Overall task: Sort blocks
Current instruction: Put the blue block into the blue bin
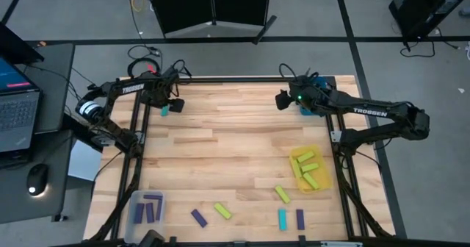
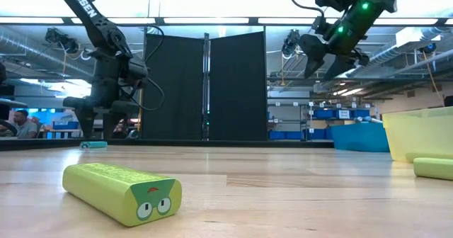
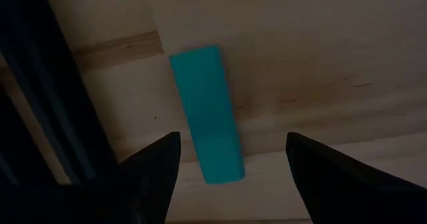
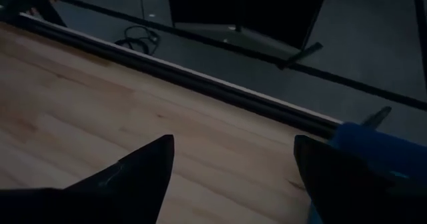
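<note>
- The clear tray (image 1: 146, 207) sits at the near left corner of the table (image 1: 220, 151) and holds several purple blocks (image 1: 153, 200).
- The left gripper (image 1: 170, 104) is at the far left corner of the table, fingers spread, directly over a cyan block (image 1: 164, 110) lying flat on the wood. In the left wrist view that block (image 3: 205, 114) runs lengthwise between the two dark fingers (image 3: 157, 167), which are not touching it.
- Risk here: the block lies close to the table's left edge rail, so a closing grip that is off centre could push it toward the rail or pinch only one end, letting it swing or drop on the lift.
- Loose blocks lie along the near edge of the table: a purple block (image 1: 198, 217), a yellow-green block (image 1: 222, 211), a second yellow-green one (image 1: 282, 194), a cyan one (image 1: 282, 219) and another purple one (image 1: 299, 218). All are apart from one another.
- The yellow tray (image 1: 323, 175) at the right edge of the table holds a heap of yellow-green blocks (image 1: 305, 166); the heap looks crowded, so a further drop could bounce out.
- The right gripper (image 1: 282, 99) hangs raised over the far right of the table, fingers apart and empty, just beside the blue tray (image 1: 307, 109). It waits.
- Sorting seems well underway, with the loose blocks remaining.
</note>
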